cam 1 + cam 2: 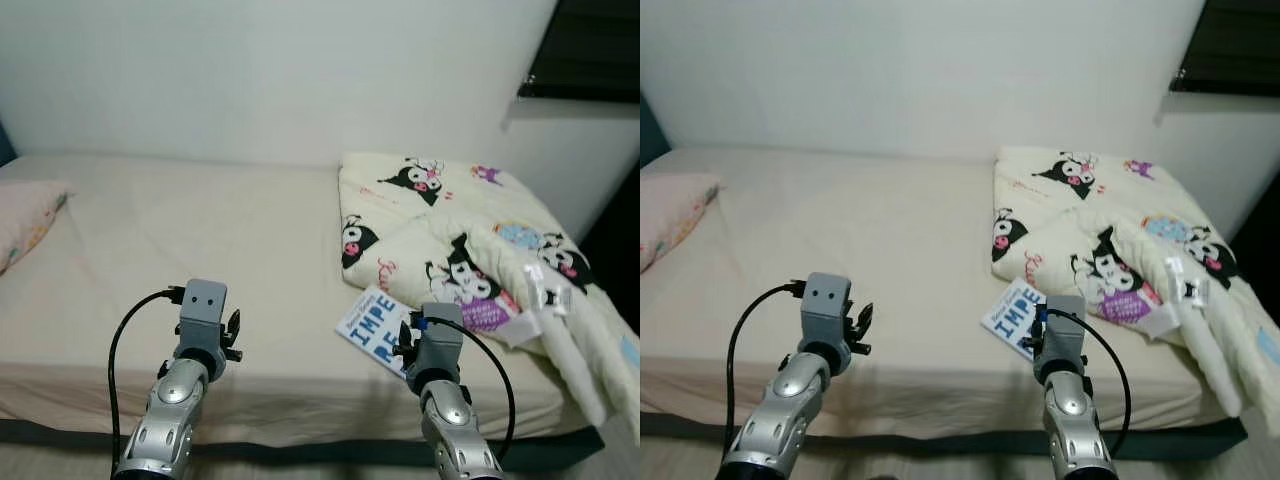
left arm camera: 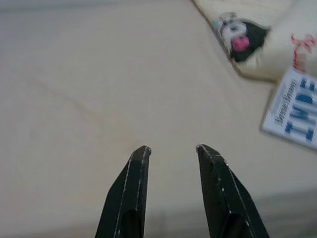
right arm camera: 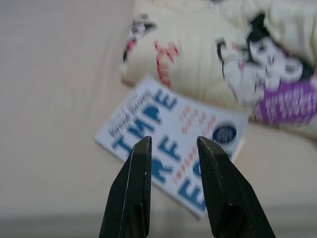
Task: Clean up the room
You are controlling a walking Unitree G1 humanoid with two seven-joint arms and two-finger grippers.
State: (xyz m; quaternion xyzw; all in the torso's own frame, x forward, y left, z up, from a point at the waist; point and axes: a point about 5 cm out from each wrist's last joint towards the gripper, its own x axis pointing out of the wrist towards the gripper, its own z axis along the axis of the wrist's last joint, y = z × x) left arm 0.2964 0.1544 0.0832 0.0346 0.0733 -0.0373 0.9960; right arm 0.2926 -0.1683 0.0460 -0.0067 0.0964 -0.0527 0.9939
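Book [image 3: 171,141], white-covered with big blue letters reading "IMPE", "RF" and "E" and smaller red print, lies flat on the bed [image 1: 200,260] directly under the right tool [image 3: 173,144], whose fingers stand slightly parted, holding nothing. Just beyond it sits a folded cartoon-printed blanket [image 1: 470,240]. The left tool [image 2: 173,148], also parted and empty, hovers over bare sheet, the book off to its side.

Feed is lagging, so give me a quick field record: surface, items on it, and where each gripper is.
surface: bed
book: white with blue letters, flat near the front edge, beside the blanket
blanket: folded cartoon-print blanket, on the right
pillow: pink, far left
left gripper: open, over bare sheet
right gripper: open, over the book
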